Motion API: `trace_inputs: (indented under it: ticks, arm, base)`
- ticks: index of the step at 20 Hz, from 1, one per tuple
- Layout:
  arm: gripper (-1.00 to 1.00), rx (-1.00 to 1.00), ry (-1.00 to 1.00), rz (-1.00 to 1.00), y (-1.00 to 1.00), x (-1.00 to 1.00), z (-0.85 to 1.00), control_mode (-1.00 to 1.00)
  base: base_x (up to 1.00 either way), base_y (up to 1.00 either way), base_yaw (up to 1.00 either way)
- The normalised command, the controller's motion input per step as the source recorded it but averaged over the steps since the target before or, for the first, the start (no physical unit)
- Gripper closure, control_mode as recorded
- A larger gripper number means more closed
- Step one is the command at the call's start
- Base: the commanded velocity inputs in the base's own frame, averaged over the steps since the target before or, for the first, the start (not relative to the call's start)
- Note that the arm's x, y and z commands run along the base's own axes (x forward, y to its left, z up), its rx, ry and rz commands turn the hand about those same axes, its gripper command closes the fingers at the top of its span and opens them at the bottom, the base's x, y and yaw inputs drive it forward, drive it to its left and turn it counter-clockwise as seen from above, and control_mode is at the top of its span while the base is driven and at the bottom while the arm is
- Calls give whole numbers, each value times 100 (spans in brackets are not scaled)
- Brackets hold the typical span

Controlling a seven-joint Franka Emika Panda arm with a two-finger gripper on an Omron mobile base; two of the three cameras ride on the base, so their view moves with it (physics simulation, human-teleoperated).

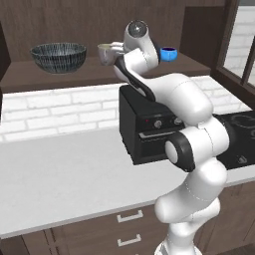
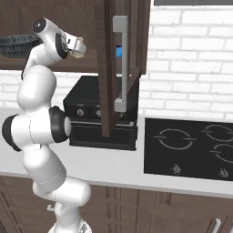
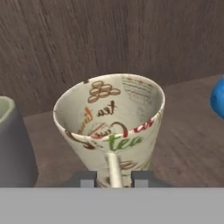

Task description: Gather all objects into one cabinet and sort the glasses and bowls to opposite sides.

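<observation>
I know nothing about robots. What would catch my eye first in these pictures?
Probably the beige cup printed with "tea", tilted right in front of the claw on the open cabinet shelf. A grey cup stands just beside it, and the small blue bowl sits further along the shelf. At the shelf's other end sits the wide dark striped bowl.

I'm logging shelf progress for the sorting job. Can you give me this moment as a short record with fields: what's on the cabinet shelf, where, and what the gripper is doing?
shelf: open wall cabinet
left end: large dark striped bowl
middle: grey cup, beige printed cup beside it
right end: small blue bowl
gripper: at the beige printed cup, fingers either side of its handle
cabinet door: swung open
below: black oven on the counter
</observation>
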Motion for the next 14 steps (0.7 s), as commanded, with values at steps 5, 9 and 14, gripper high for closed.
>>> trace_inputs:
  ticks: [5,9,14]
  arm:
    - [100,0,-6,0,-42,-3,0,-100]
    - [100,0,-5,-3,-56,-14,0,-100]
    - [100,0,0,-9,-68,0,0,-100]
  base:
    - [0,0,0]
    - [0,0,0]
    - [0,0,0]
